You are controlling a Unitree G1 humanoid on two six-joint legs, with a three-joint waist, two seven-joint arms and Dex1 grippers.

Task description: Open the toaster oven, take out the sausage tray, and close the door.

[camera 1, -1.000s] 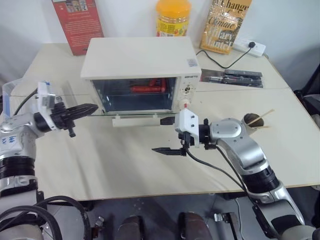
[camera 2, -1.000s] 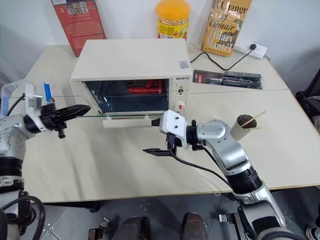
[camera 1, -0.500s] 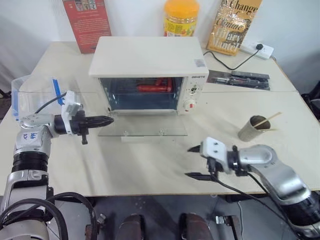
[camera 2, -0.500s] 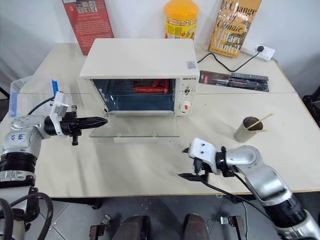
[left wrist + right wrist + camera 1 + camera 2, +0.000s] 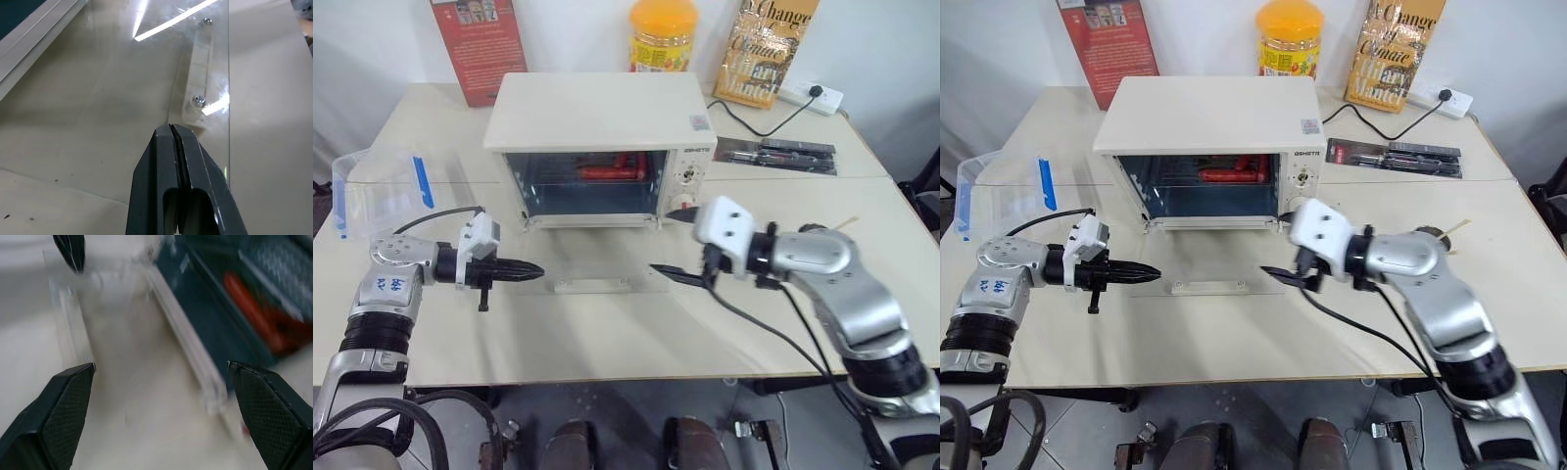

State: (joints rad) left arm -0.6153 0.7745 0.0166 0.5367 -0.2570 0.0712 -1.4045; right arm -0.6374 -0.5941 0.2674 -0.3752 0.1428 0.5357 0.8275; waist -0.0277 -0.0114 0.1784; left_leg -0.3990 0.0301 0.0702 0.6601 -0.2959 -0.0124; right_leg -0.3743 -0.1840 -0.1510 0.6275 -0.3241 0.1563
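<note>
The door (image 5: 592,262) is lying flat open on the worktop (image 5: 607,323), its glass barely being made out. The sausage tray (image 5: 607,172) is being half-hidden deep inside the toaster oven (image 5: 602,113). Left gripper (image 5: 536,268) jaws are being kept pressed together at the door's left edge; right gripper (image 5: 671,245) jaws are being held wide, empty.

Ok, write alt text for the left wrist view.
The left gripper, fingers shut and holding nothing, hovers over the open glass door lying flat above the table, near the door's pale bar handle.

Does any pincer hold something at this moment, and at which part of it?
Nothing is held. The left pincer is shut on nothing above the open door; the right pincer is wide open and empty.
</note>
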